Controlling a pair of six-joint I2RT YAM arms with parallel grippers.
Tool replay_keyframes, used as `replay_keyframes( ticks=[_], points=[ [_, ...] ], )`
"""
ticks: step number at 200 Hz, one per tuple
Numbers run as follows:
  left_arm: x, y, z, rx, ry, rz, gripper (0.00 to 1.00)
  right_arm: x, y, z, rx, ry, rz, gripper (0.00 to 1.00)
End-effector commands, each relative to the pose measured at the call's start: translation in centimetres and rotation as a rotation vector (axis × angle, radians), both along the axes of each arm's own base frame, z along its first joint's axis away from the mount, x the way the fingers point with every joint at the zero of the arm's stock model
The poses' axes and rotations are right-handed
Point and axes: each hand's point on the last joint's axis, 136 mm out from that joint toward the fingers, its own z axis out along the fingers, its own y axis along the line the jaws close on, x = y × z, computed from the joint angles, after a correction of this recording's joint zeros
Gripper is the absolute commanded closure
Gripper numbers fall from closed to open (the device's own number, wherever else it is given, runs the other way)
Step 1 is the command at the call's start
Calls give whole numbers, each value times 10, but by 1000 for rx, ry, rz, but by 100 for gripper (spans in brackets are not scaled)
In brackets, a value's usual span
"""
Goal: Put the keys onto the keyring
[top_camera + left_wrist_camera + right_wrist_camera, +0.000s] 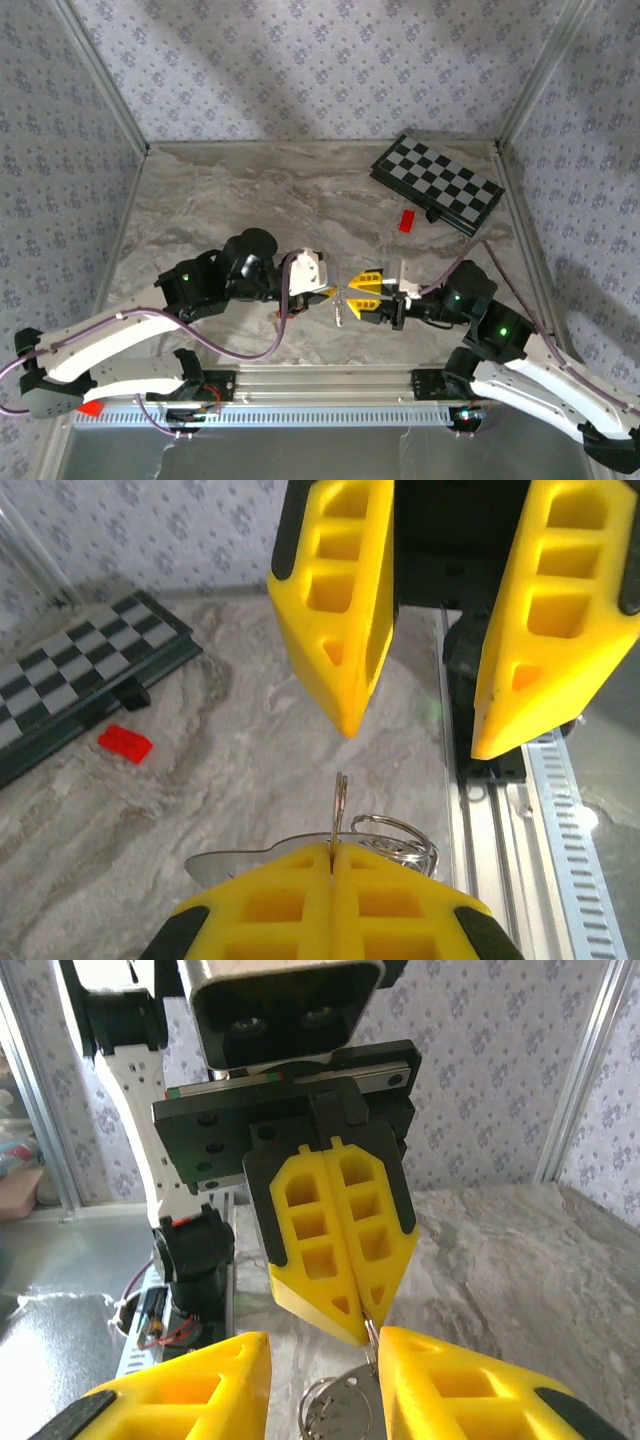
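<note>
My left gripper (328, 292) is shut on the keyring (340, 805), whose thin double-wire edge sticks up from between the yellow fingers (300, 910). A flat silver key (235, 862) and a loop of ring wire (395, 832) lie just beyond the fingertips. My right gripper (354, 294) faces the left one tip to tip, only part open. In the right wrist view the keys (348, 1412) hang from the keyring (371, 1336) between my right gripper's (325, 1390) fingers, close to the right-hand finger (450, 1385). Both grippers hover well above the marble table (250, 200).
A folded chessboard (437, 183) lies at the back right, with a small red block (407, 220) just in front of it. The metal mounting rail (300, 385) runs along the near edge. Patterned walls enclose the table on three sides.
</note>
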Motion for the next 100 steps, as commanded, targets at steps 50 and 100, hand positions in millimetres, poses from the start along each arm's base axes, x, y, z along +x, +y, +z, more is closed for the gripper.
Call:
replay_keyframes(
  ticks=[50, 100],
  points=[
    [-9, 1, 13, -15, -20, -39, 100, 7, 3, -8, -98, -59, -60, 65],
    [-10, 3, 12, -12, -17, -43, 100, 10, 11, -12, -105, -59, -69, 64]
  ],
)
